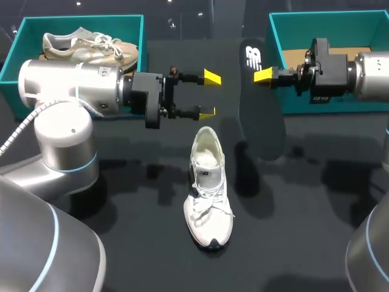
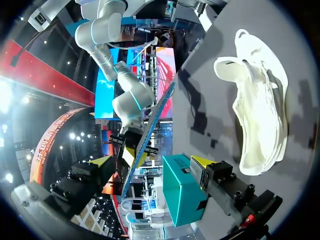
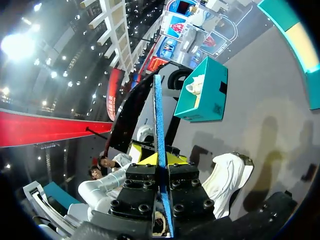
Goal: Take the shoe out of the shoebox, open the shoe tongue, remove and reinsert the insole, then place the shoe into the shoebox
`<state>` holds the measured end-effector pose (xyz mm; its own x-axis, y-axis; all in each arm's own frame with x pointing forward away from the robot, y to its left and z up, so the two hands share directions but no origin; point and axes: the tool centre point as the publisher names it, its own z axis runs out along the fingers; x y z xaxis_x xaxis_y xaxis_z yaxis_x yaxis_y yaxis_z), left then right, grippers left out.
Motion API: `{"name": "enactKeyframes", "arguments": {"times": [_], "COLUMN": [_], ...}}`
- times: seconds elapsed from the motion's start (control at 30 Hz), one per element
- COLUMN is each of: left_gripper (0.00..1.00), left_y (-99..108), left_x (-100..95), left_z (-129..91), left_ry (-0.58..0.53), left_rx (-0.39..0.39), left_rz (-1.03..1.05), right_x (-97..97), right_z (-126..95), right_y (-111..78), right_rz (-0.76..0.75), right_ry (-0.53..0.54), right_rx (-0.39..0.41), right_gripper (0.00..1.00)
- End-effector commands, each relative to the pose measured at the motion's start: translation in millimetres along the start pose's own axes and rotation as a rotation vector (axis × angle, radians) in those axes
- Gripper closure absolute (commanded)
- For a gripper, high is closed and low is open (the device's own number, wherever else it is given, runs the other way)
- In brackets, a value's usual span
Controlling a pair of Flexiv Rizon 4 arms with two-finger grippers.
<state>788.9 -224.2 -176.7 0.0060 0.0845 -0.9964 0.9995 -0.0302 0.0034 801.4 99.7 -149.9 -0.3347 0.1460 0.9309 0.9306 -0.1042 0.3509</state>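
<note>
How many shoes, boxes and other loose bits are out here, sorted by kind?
Shoes: 2, a white shoe on the table and a beige shoe in the left box
Teal boxes: 2, the left box and the right box
Insoles: 1, a dark insole held in the right pincer
Total: 5

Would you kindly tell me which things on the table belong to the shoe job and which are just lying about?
Job: white shoe; black insole, clamped in the right pincer; open left pincer; right shoebox, no shoe seen inside.
Lying about, probably: beige shoe, in the left shoebox.
</note>
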Motion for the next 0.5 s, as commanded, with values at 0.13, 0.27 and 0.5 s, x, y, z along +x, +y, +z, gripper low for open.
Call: {"name": "enactKeyframes", "arguments": {"times": [0.13,0.27,0.5], "left_gripper": [0.00,0.00,0.00], "left_y": [3.3,6.7,7.8], "left_x": [2.4,4.0,3.7], "left_z": [9.5,18.0,26.2], "left_ry": [0.008,-0.016,-0.050], "left_rx": [-0.019,-0.017,-0.022], "left_rz": [-0.007,-0.009,0.015], "right_x": [-3.0,-12.1,-20.8], "right_z": [6.0,18.9,33.2], "right_y": [3.1,8.6,11.0], "right_rz": [0.029,0.170,0.253], "right_ry": [-0.007,0.010,0.051], "right_rx": [0.021,0.058,0.073], "right_gripper": [1.00,1.00,1.00]}}
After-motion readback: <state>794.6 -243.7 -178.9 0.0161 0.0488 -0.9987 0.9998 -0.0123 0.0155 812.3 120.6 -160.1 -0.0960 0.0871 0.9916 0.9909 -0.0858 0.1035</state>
